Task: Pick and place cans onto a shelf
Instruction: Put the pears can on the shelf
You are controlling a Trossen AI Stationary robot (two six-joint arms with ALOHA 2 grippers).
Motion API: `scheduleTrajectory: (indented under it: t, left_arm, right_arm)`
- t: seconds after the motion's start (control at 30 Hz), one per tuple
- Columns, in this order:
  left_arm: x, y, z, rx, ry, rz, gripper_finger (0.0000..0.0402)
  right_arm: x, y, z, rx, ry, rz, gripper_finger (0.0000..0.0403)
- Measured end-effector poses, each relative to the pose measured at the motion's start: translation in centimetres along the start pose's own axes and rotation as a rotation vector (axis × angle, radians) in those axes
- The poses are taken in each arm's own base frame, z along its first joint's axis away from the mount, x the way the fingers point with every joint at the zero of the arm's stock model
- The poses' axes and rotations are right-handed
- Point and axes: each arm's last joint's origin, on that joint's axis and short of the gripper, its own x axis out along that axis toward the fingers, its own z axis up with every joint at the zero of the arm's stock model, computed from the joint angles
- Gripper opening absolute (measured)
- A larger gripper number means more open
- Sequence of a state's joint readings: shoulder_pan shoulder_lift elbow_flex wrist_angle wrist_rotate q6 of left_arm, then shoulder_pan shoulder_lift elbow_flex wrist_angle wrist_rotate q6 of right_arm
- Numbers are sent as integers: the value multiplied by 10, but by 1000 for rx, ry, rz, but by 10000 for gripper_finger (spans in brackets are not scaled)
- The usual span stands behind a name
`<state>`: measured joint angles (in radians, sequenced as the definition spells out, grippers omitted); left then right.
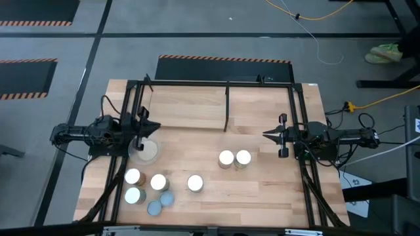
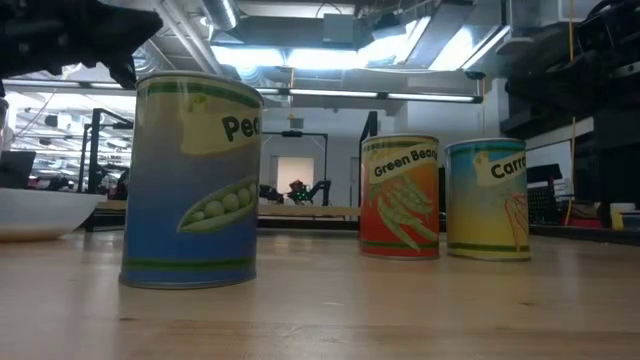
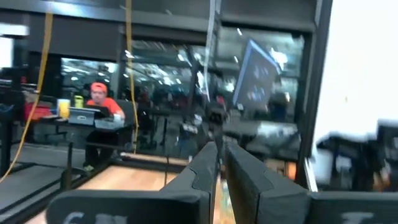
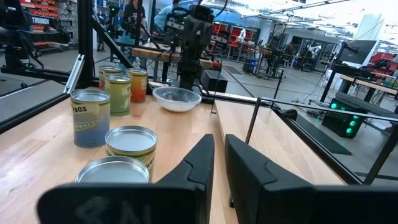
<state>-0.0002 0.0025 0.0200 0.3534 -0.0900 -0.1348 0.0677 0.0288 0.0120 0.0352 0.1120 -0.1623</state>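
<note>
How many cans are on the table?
6. Two cans stand together right of middle, one alone in the middle, and three cluster at the front left, below the dish. None looks hidden.

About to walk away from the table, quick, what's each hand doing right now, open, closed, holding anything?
Left hand: closed, holding nothing, above the pale dish.
Right hand: closed, holding nothing, beside the pair of cans.
</note>
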Motion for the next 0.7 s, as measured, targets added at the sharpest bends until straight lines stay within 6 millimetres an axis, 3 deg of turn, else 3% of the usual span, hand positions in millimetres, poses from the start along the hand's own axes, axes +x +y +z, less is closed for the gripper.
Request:
scheduleTrajectory:
  t: [0.2,0.53,0.7]
  left_arm:
    - [0,0,3,-79,-28,5,37]
    - [0,0,3,-131,-27,4,130]
    - [0,0,3,-155,-27,4,157]
  right_arm:
    - [0,0,0,0,0,0,45]
    - [0,0,0,0,0,0,45]
    - [0,0,0,0,0,0,45]
